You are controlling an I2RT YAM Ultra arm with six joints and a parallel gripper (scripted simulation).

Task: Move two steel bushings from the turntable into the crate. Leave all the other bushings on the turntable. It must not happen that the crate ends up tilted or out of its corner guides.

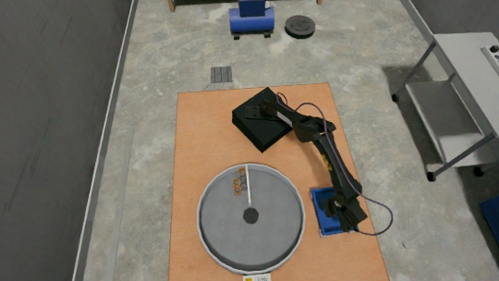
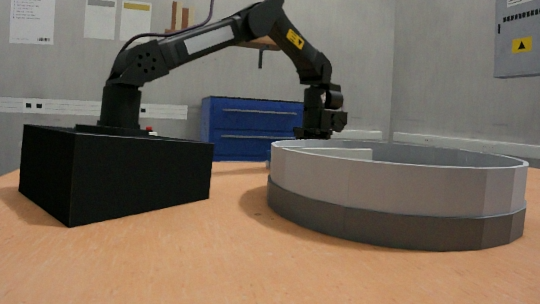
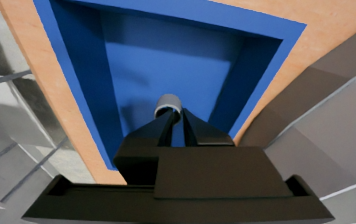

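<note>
My gripper [image 3: 178, 112] points down over the blue crate [image 1: 316, 205] [image 3: 225, 19]. Its fingers are parted by a narrow gap and do not clamp anything that I can see. A grey steel bushing [image 3: 168, 100] is right at the fingertips, with the left tip over its opening; whether it rests on the crate floor is unclear. No other bushing shows in the crate. On the turntable [image 1: 273, 241] [image 2: 380, 186] several bushings lie in a cluster beside the white bar [image 1: 249, 186]: copper-coloured ones, and grey ones [image 1: 244, 186] next to the bar. The arm hides part of the crate in the top view.
The turntable has a raised rim and a dark central hub [image 1: 250, 215]. It stands to the left of the crate in the top view. The arm's black base block [image 1: 262, 130] [image 2: 140, 176] is behind both. The crate's walls stand around the fingers.
</note>
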